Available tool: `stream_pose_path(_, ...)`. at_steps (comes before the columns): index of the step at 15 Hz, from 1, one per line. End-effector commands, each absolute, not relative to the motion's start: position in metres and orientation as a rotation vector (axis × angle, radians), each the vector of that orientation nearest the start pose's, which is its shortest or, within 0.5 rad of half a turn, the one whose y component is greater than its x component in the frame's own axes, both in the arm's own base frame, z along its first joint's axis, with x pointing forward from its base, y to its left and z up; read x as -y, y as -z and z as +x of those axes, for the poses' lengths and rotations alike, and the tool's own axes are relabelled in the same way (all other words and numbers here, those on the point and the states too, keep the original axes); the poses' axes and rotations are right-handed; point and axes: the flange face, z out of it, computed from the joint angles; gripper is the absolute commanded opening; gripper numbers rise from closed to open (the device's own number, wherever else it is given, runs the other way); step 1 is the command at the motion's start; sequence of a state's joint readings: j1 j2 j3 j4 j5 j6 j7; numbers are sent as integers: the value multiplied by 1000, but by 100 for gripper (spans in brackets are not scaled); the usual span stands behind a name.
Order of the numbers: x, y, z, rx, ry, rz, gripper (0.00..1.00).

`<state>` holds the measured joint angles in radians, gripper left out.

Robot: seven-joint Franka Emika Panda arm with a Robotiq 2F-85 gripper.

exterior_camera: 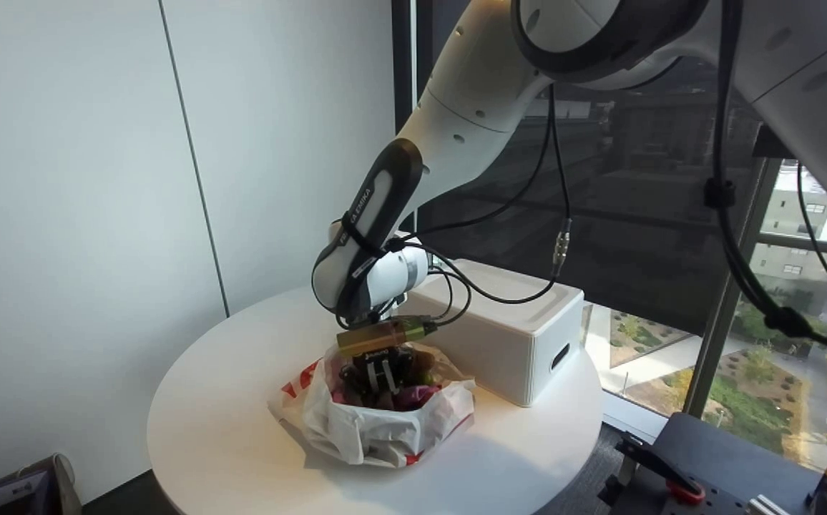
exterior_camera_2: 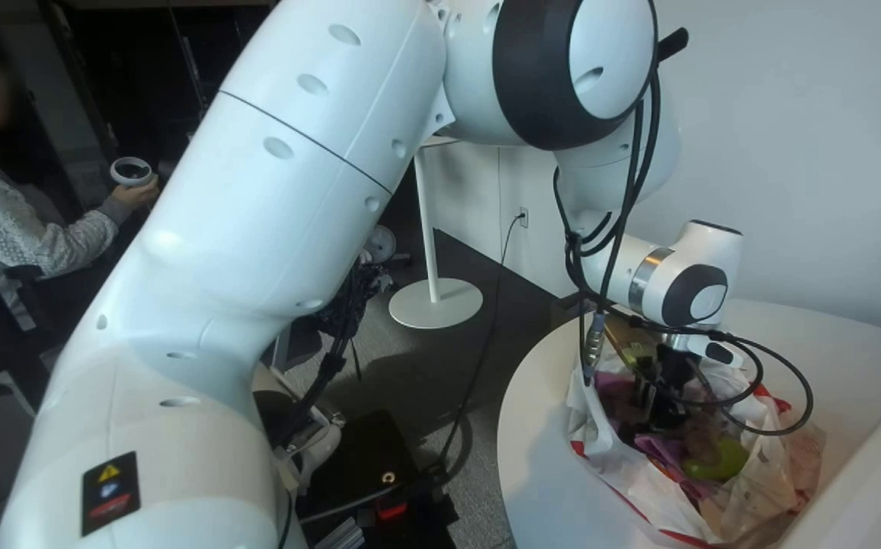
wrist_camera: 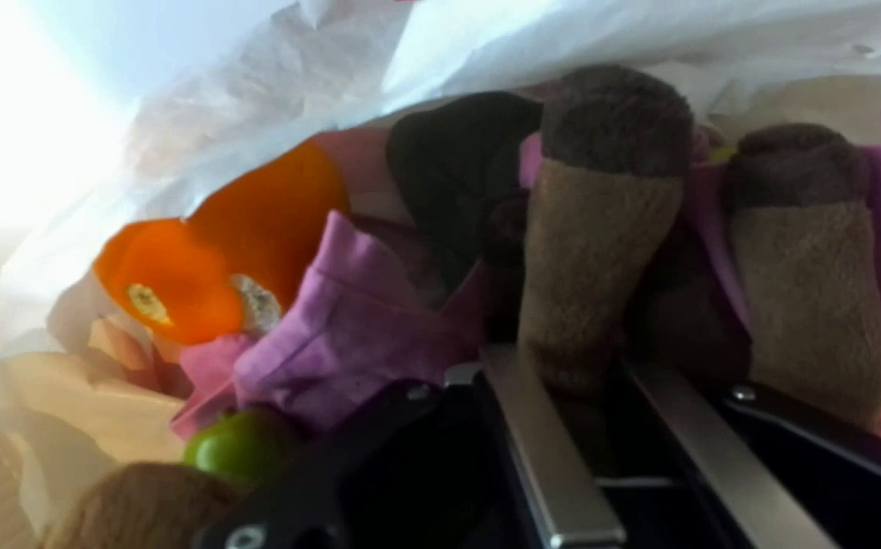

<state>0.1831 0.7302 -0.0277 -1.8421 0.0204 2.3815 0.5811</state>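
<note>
Jaws astride a brown plush limb (wrist_camera: 600,244), unclear whether clamped, beside purple cloth (wrist_camera: 349,335), inside a white bag (exterior_camera: 374,433)

A round white desk (exterior_camera: 220,429) held a bag (exterior_camera: 385,434) and a box (exterior_camera: 492,350).
The desk was smooth and flat, with a curved edge that showed in both exterior views. The bag was white, thin and crinkly with some red on it, and its top was open. The box was big and white, just beside the bag, with a dark slot (exterior_camera: 561,355) in one side.
</note>
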Motion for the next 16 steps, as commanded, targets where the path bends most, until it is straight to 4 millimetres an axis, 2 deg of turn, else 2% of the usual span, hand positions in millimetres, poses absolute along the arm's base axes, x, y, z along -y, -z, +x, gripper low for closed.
stream_pose_path(1,-95,-121,610,-830,-388,-3096,58)
stream_pose_path(3,-89,-134,608,-923,-460,-3087,73)
stream_pose_path(6,-66,-155,609,-1094,-572,-3042,95)
stream_pose_path(7,-53,-162,609,-1140,-579,-3016,100)
stream_pose_path(12,17,-187,614,-1310,-521,-2925,100)
stream_pose_path(14,47,-195,607,-1361,-570,-2890,100)
stream_pose_path(16,67,-208,596,-1349,-652,-2859,100)
